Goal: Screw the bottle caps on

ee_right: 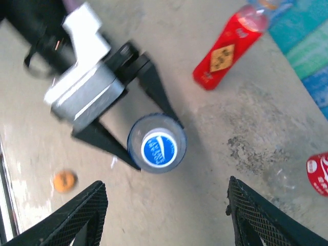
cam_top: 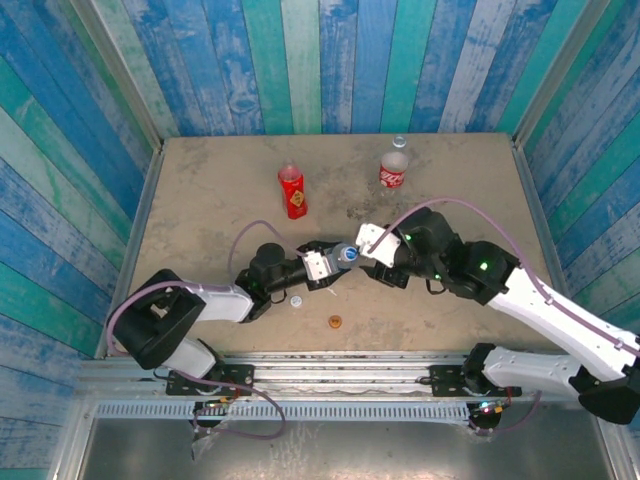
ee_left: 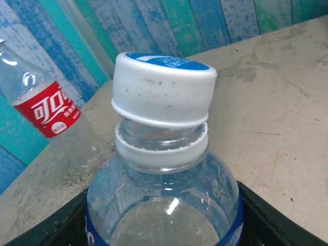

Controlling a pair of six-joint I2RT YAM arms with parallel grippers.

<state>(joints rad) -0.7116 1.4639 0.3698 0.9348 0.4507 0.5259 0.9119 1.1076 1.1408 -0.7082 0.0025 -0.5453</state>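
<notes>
Holding the blue-label bottle [ee_left: 164, 210] in the clenched left gripper [cam_top: 338, 257], blue-topped cap [ee_left: 164, 89] on but slightly askew, beneath the released right gripper [ee_right: 165, 182]. Left to cap: red-wrapped bottle [cam_top: 292, 190], cola bottle [cam_top: 393, 170].

Capped bottle [cam_top: 347, 256] central, wrapped bottle [cam_top: 292, 191] behind-left, cola bottle [cam_top: 394, 170] behind-right, loose cap [cam_top: 296, 301] in front, second cap [cam_top: 335, 321] right of it.

Plank walls [cam_top: 330, 60] painted in blue, teal and white stripes close 3 sides. The table [cam_top: 200, 200] is beige, worn and stained with dark patches. A metal rail [cam_top: 340, 360] runs along its near edge. Light is even, shadows soft.
</notes>
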